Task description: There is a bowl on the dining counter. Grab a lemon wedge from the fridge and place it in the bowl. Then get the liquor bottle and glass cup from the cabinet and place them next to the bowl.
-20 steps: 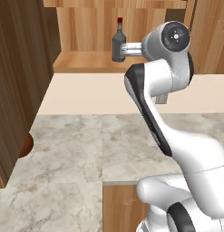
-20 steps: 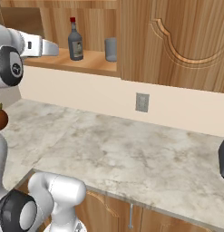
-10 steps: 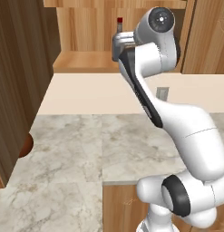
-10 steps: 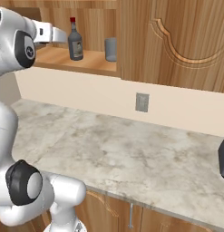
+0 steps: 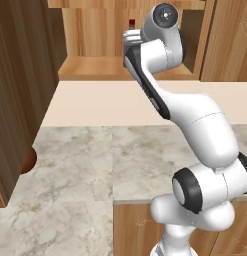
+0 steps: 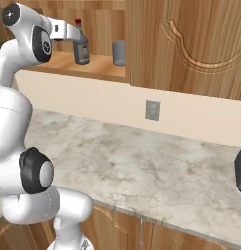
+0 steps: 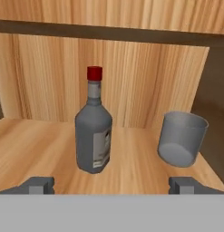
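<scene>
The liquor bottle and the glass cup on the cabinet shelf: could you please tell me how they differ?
The liquor bottle is taller than the glass cup. The bottle narrows to a neck with a red cap; the cup is an open, plain cylinder. The bottle carries a label; the cup has none. Both are grey and upright on the shelf.

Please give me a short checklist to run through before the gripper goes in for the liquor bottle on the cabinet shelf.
1. Gripper open: ok, fingertips spread wide.
2. Liquor bottle upright on the cabinet shelf: ok, red cap on.
3. Bottle lined up between the fingertips: ok, slightly off centre in the hand view.
4. Glass cup clear of the bottle: ok, a gap shows between them.
5. Nothing blocking the approach: ok, bare shelf ahead of the bottle.
6. Bowl ready on the dining counter: cannot tell.
</scene>
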Motion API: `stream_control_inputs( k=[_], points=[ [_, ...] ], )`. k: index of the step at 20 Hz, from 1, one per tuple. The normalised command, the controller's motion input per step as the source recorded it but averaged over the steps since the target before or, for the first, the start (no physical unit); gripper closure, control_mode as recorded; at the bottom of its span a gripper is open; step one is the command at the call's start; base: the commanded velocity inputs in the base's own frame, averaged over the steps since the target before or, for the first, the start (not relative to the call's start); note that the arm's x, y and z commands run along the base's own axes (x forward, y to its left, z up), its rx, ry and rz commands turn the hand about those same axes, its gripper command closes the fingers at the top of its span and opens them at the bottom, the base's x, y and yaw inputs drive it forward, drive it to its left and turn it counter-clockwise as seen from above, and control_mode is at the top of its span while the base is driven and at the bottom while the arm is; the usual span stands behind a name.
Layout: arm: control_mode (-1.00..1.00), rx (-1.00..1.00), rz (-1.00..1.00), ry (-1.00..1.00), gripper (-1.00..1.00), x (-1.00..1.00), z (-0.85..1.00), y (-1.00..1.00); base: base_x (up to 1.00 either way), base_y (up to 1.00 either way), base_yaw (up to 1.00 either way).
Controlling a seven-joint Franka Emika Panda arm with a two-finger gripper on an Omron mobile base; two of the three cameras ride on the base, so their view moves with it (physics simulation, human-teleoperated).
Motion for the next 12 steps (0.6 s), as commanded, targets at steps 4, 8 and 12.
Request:
stream_control_inputs(
  k=[4, 8, 12],
  points=[
    [-1.00, 0.00, 0.00, 0.00, -1.00, 0.59, 0.00, 0.01, 0.00, 0.00, 0.00],
    [-1.00, 0.00, 0.00, 0.00, -1.00, 0.38, 0.00, 0.10, 0.00, 0.00, 0.00],
    [-1.00, 0.00, 0.00, 0.00, -1.00, 0.39, 0.00, 0.10, 0.00, 0.00, 0.00]
  ],
)
